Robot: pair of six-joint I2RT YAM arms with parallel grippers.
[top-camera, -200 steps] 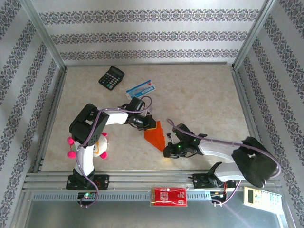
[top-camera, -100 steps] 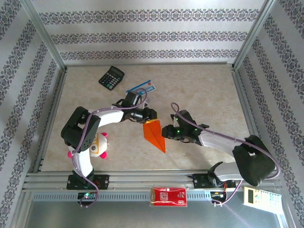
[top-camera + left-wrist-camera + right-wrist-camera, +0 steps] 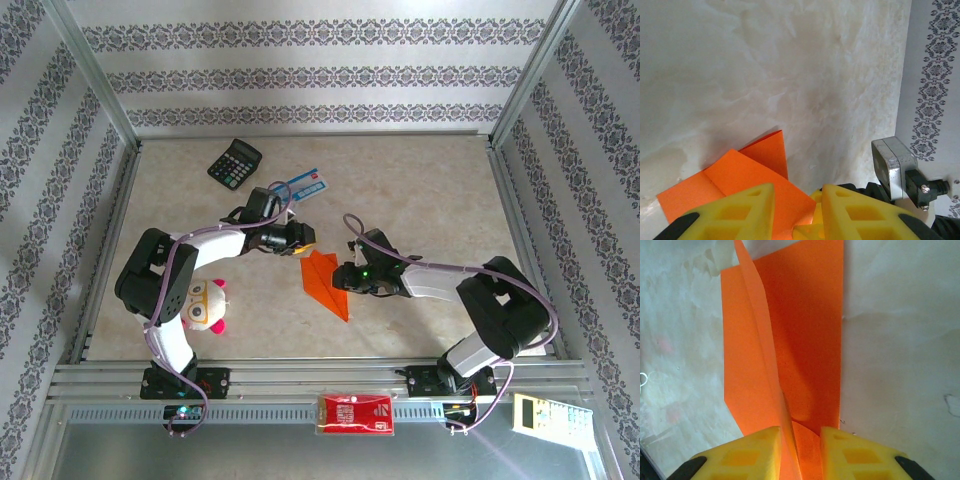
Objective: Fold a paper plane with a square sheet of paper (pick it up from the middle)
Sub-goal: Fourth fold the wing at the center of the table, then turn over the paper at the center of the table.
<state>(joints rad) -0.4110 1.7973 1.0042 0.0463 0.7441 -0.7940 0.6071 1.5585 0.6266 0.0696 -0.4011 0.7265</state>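
Paper plane point(image 3: 322, 285) unmoved; right claw point(image 3: 800, 437) now straddles its raised fold.

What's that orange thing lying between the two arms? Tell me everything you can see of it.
The orange paper is thin, plain and bright, folded into a long shape that narrows to a point toward the near edge. It lies on the table. One creased flap stands up along it. The right gripper has a finger on each side of that flap, jaws apart; the left gripper is raised just beyond the far end.
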